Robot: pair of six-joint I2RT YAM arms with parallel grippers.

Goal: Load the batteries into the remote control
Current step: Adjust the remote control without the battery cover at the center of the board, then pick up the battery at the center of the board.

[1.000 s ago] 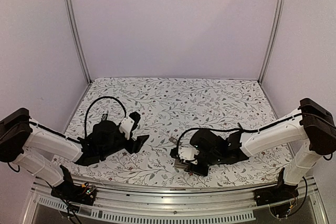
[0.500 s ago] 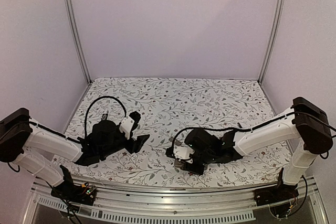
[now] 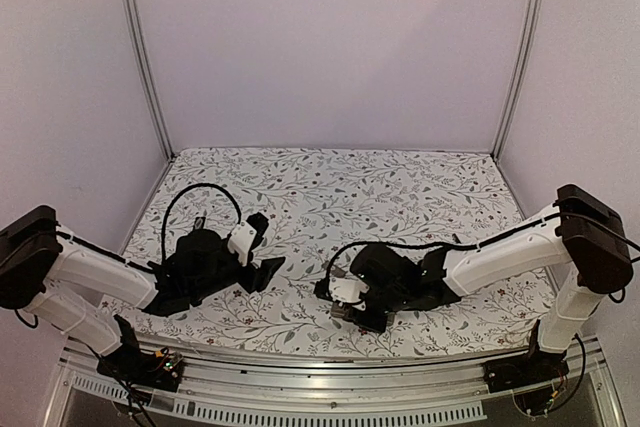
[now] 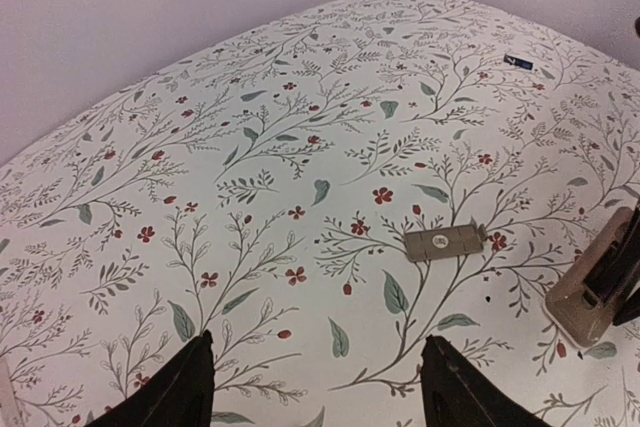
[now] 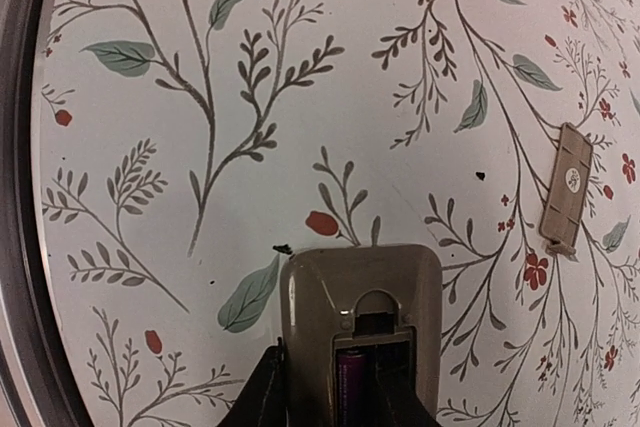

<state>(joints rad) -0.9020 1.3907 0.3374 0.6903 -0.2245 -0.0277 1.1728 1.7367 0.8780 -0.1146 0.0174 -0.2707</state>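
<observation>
Purple-black battery (image 5: 349,387) in beige remote control (image 5: 360,287), between the right jaws.

remote (image 5: 360,297): cut off by bottom edge | battery (image 5: 350,387): only top shows | dark speck (image 4: 518,62): too small to tell

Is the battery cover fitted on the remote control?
No, the battery cover lies flat on the floral tablecloth, apart from the remote control, whose battery compartment is open.

Pale lilac walls (image 3: 330,37) and two metal corner posts (image 3: 140,57) enclose a floral-patterned table (image 3: 400,177).
</observation>
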